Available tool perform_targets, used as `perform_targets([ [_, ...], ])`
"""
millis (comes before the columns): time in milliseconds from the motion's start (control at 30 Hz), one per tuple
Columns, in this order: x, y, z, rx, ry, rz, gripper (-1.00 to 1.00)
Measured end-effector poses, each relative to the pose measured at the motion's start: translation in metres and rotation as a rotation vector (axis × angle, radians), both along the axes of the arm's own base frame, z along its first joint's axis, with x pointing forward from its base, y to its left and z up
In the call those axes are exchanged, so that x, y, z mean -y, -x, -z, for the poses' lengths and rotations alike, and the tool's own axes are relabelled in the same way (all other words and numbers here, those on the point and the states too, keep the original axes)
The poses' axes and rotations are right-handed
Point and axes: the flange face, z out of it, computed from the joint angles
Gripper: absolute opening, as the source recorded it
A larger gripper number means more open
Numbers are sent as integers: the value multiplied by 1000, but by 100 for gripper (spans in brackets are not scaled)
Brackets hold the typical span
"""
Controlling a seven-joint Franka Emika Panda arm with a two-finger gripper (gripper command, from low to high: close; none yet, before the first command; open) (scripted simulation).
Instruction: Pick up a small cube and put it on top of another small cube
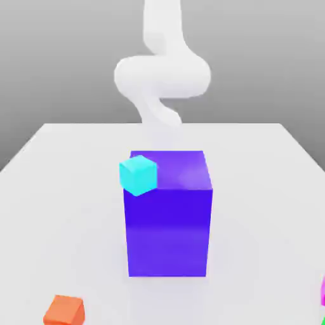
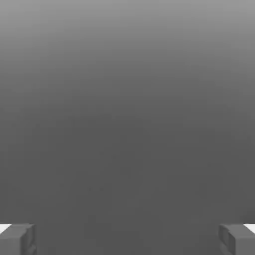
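a tall blue block (image 1: 169,216) is standing mid-table (image 1: 266,178), hiding the arm's (image 1: 162,73) lower part behind it. a small cyan cube (image 1: 138,174) is showing against its upper left edge. an orange cube (image 1: 64,310) is sitting near left, a magenta one (image 1: 322,291) near right. the gripper (image 2: 127,239) is hanging released, fingertips (image 2: 17,239) spread wide on nothing

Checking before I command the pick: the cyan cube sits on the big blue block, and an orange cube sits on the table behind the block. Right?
Not quite. The exterior view shows the orange cube in front of the block, not behind. The cyan cube is on it.
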Motion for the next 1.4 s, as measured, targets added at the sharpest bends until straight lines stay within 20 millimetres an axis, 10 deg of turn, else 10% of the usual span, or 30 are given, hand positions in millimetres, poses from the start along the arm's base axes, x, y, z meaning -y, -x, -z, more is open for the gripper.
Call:
perform_targets([
  [267, -80, -82, 105, -205, -104, 56, 0],
  [533, -171, -118, 231, -405, -152, 133, 0],
  [967, -305, -73, 461, -702, -120, 303, 0],
  [1133, -319, -60, 541, -735, -106, 331, 0],
  [1167, -319, -59, 551, -735, -106, 331, -100],
  [1400, -319, -59, 551, -735, -107, 331, -100],
])
